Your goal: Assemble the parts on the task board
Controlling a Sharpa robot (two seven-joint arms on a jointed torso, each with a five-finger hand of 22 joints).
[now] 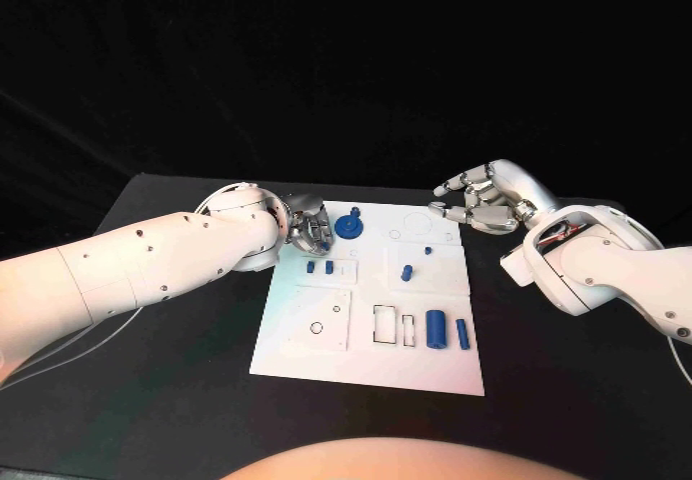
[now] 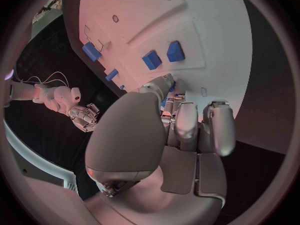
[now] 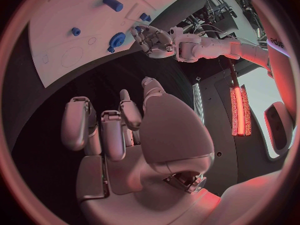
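Head view: my left hand (image 1: 306, 224) sits at the far left edge of the board (image 1: 310, 350), fingers just short of the blue gear (image 1: 351, 228), which lies just to its right. It does not pinch the gear. My right hand (image 1: 488, 197) hangs off the far right corner, well apart from the gear, fingers curled on nothing, so the left is far nearer. Two blue cylinders (image 1: 436, 324) lie near right, long axes running near to far.

Left wrist view: fingers (image 2: 187, 122) curl down at the board edge; contact is hidden.

Right wrist view: my right hand (image 3: 119, 130) holds nothing above black table (image 3: 56, 100); the gear (image 3: 116, 39) lies close to the left hand's fingertips, with free room round it.
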